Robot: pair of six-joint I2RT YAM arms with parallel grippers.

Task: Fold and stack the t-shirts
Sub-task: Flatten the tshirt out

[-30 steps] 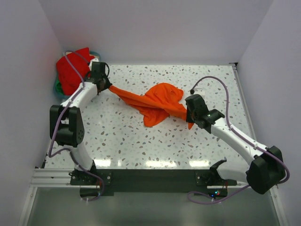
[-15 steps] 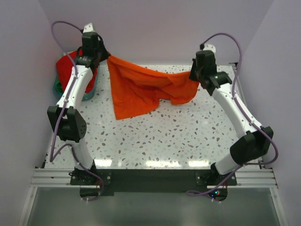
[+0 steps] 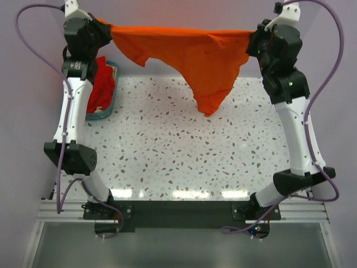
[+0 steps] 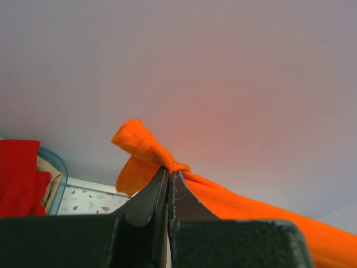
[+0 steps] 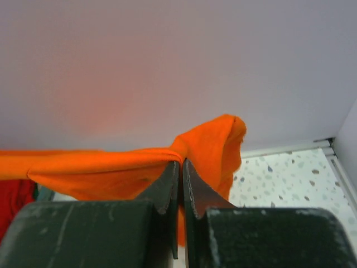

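Both arms stand stretched nearly straight up from their bases. The left arm [image 3: 68,120] reaches to the left upper corner of the orange t-shirt [image 3: 189,53], where the left gripper [image 4: 169,174] has its jaws pressed together on a bunched fold of cloth. The right arm [image 3: 298,131] reaches to the t-shirt's right upper corner, and the right gripper [image 5: 181,163] is likewise clamped on a pinch of cloth. The wrists face each other across the t-shirt's top edge, about level.
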